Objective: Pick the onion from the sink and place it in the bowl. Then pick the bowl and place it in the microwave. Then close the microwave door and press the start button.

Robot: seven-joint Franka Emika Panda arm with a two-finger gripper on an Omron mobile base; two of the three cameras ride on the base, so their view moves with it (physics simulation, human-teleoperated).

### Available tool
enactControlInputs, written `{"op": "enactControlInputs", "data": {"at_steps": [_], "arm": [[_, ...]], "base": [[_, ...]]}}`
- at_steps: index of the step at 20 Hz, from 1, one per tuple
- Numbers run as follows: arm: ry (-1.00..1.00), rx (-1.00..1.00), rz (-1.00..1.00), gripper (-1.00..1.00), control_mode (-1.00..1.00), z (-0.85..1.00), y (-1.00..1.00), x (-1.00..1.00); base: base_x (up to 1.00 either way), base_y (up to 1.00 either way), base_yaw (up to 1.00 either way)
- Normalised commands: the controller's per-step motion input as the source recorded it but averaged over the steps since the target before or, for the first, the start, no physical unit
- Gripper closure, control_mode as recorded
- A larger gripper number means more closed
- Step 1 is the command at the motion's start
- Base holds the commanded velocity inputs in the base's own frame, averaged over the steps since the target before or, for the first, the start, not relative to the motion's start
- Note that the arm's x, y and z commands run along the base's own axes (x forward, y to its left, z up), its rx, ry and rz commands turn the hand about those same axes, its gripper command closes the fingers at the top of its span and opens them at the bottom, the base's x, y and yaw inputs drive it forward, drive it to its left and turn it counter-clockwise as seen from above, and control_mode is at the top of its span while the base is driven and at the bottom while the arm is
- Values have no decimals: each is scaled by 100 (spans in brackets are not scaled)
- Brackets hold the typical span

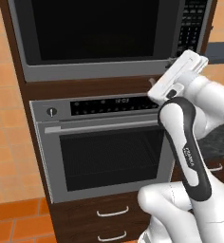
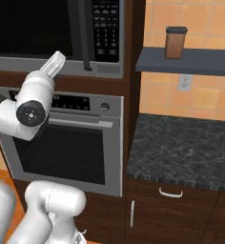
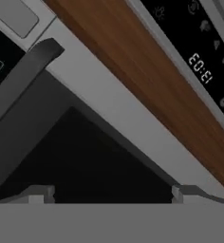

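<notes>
A kitchen: built-in microwave [image 1: 104,33] above steel oven [image 1: 104,147], stone counter [image 2: 181,147].

Orange tile wall [image 2: 205,95], dark stone counter [image 2: 181,147] (wood cabinets [image 2: 171,214] below), steel oven [image 1: 109,152].

You had one microwave [image 1: 92,33] above one steel oven [image 1: 104,142], two drawer handles [image 1: 112,211] beneath it, one brown jar [image 2: 175,42] on one shelf [image 2: 186,62], and one wall outlet [image 2: 183,82].

Microwave [image 1: 92,35] above oven [image 1: 109,147]; counter [image 2: 186,150] right of both
</notes>
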Motion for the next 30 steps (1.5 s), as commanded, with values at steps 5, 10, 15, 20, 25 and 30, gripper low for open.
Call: {"op": "enactControlInputs", "data": {"at_steps": [5, 10, 15, 20, 25, 30], "arm": [[-1, 5, 0, -100, -100, 8, -96, -88], [3, 1, 0, -100, -100, 3, -81, -74], [5, -2, 0, -100, -100, -22, -14, 5], [0, -2, 1, -100, -100, 18, 10, 59], [0, -2, 11, -100, -100, 12, 4, 51], [0, 0, 16, -100, -100, 3, 0, 28]], "base": [[0, 0, 0], [0, 0, 0], [0, 0, 0], [0, 0, 0], [0, 0, 0], [0, 0, 0]]}}
